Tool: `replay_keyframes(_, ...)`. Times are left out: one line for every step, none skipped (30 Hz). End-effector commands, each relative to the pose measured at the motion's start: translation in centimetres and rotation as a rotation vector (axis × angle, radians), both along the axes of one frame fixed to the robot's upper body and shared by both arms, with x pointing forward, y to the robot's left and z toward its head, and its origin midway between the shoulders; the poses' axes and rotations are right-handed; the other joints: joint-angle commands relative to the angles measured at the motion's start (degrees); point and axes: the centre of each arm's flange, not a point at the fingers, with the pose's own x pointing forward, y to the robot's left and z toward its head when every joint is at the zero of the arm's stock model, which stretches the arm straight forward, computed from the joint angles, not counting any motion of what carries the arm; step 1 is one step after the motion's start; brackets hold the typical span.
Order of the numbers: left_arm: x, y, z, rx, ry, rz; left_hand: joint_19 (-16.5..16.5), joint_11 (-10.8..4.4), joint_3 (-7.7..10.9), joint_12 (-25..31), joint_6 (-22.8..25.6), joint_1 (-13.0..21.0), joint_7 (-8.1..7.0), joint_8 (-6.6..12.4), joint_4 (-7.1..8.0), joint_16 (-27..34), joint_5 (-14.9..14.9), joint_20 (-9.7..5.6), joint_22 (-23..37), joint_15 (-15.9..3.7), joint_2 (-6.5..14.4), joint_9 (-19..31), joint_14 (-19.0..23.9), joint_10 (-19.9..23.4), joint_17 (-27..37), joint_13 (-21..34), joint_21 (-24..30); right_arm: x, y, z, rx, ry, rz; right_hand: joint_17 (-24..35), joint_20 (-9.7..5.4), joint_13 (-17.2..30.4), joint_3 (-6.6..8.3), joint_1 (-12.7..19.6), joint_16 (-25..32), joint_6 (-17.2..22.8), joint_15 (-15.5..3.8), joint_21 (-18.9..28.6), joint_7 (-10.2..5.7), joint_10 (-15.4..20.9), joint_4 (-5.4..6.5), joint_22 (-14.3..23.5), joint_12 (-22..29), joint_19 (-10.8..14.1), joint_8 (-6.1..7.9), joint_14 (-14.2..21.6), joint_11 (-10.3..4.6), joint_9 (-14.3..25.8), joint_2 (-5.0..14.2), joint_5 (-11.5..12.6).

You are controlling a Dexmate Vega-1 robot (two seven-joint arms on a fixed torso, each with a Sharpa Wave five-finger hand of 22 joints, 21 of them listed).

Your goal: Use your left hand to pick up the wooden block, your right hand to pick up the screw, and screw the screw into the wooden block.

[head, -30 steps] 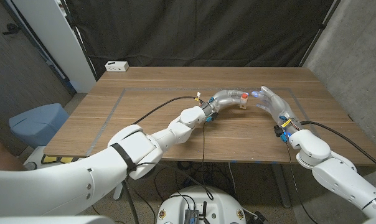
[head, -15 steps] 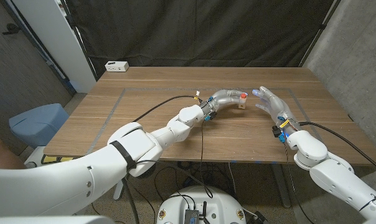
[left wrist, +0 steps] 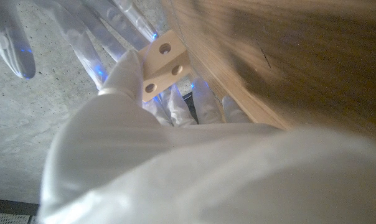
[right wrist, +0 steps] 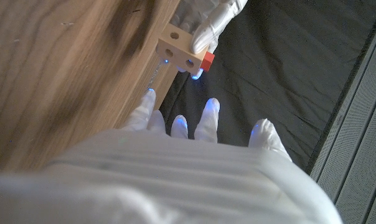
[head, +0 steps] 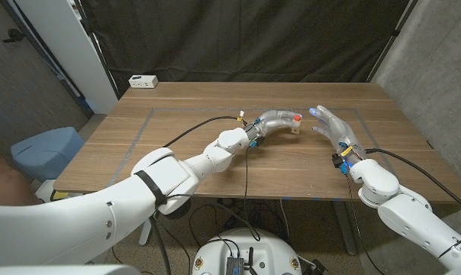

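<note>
My left hand point(head: 276, 119) grips a small pale wooden block point(head: 296, 127) just above the table's middle. The block point(left wrist: 165, 61) has round holes in its faces, and my fingers point(left wrist: 122, 74) wrap its side. A red screw head point(head: 298, 118) sits on the block; in the right wrist view the same red piece point(right wrist: 208, 60) juts from the block point(right wrist: 179, 52). My right hand point(head: 333, 127) stands a short way to the right of the block, its fingers point(right wrist: 203, 118) spread and holding nothing. It does not touch the block.
A white box point(head: 143, 80) sits at the table's far left corner. Grey tape lines point(head: 139, 130) mark the wooden table point(head: 192, 107). A blue object point(head: 46, 149) stands off the table's left side. A black cable point(head: 192, 134) trails along my left arm.
My left forearm has drifted slightly to the left. Both hands and the block keep their places.
</note>
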Motion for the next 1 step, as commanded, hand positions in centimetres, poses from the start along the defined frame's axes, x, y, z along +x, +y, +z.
replay_keyframes(0.30, -0.79, -0.24, -0.003, 0.019, 0.047, 0.4, -0.51, 3.35, 4.8, 5.6, -2.7, 3.68, 0.33, 3.08, 0.2, 0.4, 0.15, 0.1, -4.41, 3.6, 0.3, 0.5, 1.2, 0.2, 5.7, 0.3, 1.33, -0.77, -0.27, 0.004, -0.012, 0.015, 0.2, 0.14, 0.2, -0.19, 0.2, -0.1, -0.6, 0.04, 0.0, -0.26, -0.3, -0.18, 0.4, 0.1, -0.2, 0.03, -0.5, -0.16, 0.0, -0.50, 0.0)
